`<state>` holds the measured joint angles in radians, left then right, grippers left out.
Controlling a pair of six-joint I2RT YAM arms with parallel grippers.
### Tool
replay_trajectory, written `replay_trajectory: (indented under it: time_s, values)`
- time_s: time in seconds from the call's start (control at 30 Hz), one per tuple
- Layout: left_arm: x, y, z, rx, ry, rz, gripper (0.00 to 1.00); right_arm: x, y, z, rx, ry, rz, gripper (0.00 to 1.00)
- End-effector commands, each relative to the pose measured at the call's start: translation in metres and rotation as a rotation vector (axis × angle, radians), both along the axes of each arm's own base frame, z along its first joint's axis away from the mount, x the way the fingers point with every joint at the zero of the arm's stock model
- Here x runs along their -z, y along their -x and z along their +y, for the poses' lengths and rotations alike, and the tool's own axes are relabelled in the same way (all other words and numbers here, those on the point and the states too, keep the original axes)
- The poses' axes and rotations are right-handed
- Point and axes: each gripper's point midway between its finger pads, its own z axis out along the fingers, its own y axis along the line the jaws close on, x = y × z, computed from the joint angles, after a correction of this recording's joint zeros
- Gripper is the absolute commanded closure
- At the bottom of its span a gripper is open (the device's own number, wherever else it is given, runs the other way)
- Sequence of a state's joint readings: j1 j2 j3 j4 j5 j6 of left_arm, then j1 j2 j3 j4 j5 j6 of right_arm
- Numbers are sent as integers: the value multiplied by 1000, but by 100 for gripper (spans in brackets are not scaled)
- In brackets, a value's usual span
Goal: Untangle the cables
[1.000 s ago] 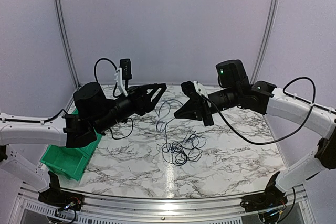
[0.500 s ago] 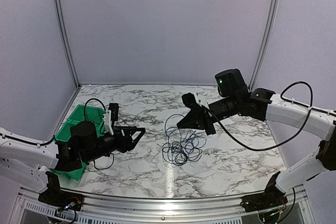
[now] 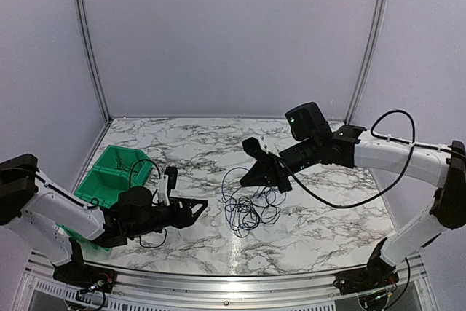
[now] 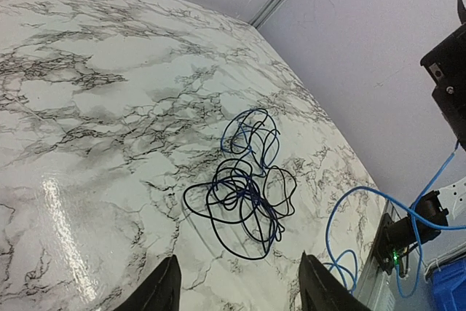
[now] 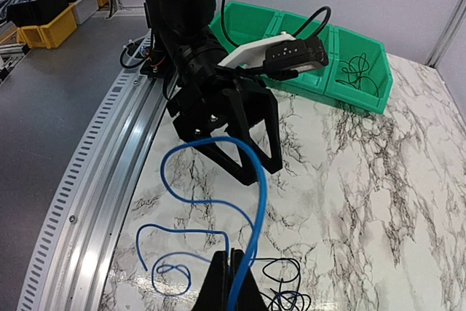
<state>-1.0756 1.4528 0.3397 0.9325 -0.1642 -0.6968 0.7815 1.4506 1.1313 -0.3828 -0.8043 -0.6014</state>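
The cables (image 3: 251, 209) lie as a loose tangle of thin black and blue loops on the marble table (image 3: 320, 223); the left wrist view shows the tangle (image 4: 244, 194) just ahead of my left fingers. My left gripper (image 3: 200, 207) is low over the table left of the tangle, open (image 4: 240, 290), with nothing between its fingers. My right gripper (image 3: 247, 180) hovers above the tangle's far side. It is shut (image 5: 231, 282) on a blue cable (image 5: 251, 180) that arcs up from its tips and trails down in loops to the table.
A green bin (image 3: 109, 172) with compartments stands at the left edge; one compartment (image 5: 357, 63) holds a thin black wire. The metal front rail (image 3: 233, 282) borders the table.
My left arm has drawn back from mid-table and dropped low at the front left, still open. My right gripper has shifted slightly down with the blue cable; the tangle has bunched together.
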Motion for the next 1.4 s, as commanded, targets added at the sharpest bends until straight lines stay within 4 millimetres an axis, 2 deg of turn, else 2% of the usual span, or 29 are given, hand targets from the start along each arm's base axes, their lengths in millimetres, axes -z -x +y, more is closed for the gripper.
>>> replay_trajectory:
  time_s: [0.0, 0.27, 0.43, 0.5, 0.57, 0.67, 0.77, 0.93, 1.07, 1.23, 1.37]
  values:
    - [-17, 3, -18, 48, 115, -15, 43, -18, -2, 9, -25, -39, 11, 100]
    - [-25, 12, -43, 154, 252, -14, 42, -17, -4, 12, -27, -33, 22, 100]
    - [-28, 15, -57, 183, 312, -14, 32, -20, -5, 13, -27, -35, 19, 100]
    - [-29, 13, -62, 182, 325, -22, 32, -20, -4, 14, -31, -35, 20, 100]
    - [-27, 4, -62, 132, 330, -21, 36, -20, -4, 15, -34, -32, 22, 100]
    - [-21, -12, -60, 47, 332, -7, 48, -21, -1, 16, -42, -32, 24, 100]
    - [-23, -19, -74, 49, 340, -20, 56, -24, 0, 17, -47, -37, 25, 100]
    - [-24, -25, -100, 90, 365, -26, 67, -27, 1, 17, -52, -40, 23, 100]
    - [-26, -24, -105, 104, 398, -28, 71, -29, 2, 16, -49, -42, 16, 100]
    - [-20, -23, -109, 122, 403, -13, 85, -30, 2, 16, -50, -45, 14, 100]
    - [-14, -22, -112, 134, 411, 8, 89, -38, 2, 17, -54, -57, 15, 100]
